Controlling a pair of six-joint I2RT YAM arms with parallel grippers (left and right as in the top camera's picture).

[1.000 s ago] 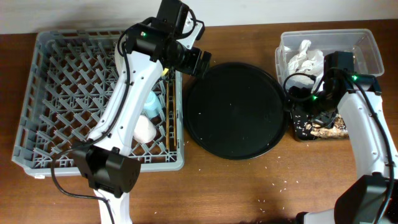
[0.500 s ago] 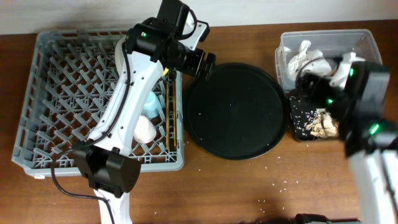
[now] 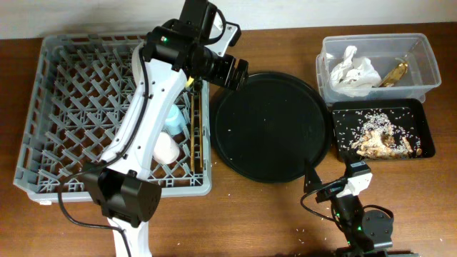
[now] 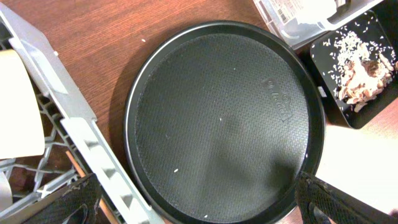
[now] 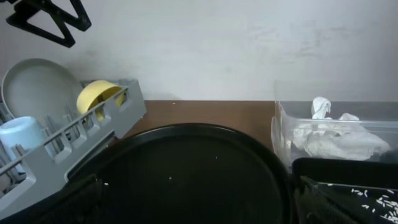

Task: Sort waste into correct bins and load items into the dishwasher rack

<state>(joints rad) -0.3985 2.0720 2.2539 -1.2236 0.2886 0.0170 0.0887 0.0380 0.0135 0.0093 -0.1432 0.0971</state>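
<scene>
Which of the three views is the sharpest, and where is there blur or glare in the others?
Overhead: the sharpest, evenly lit, dishwasher rack crisp. Left wrist: round black tray in focus with a faint sheen near its middle; the fingers at the bottom corners are dark and blurred. Right wrist: soft and hazy, the napkins show little detail.

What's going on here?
Two robot arms are clearing a meal. White napkins and a brown wrapper lie in the clear tub, rice bits in the small black tray. A blue cup, yellow bowl, plate and chopsticks sit in the grey rack. Both tools are open and empty: the left tool hovers by the round black tray's rim, the right tool is moving above the table's front.
</scene>
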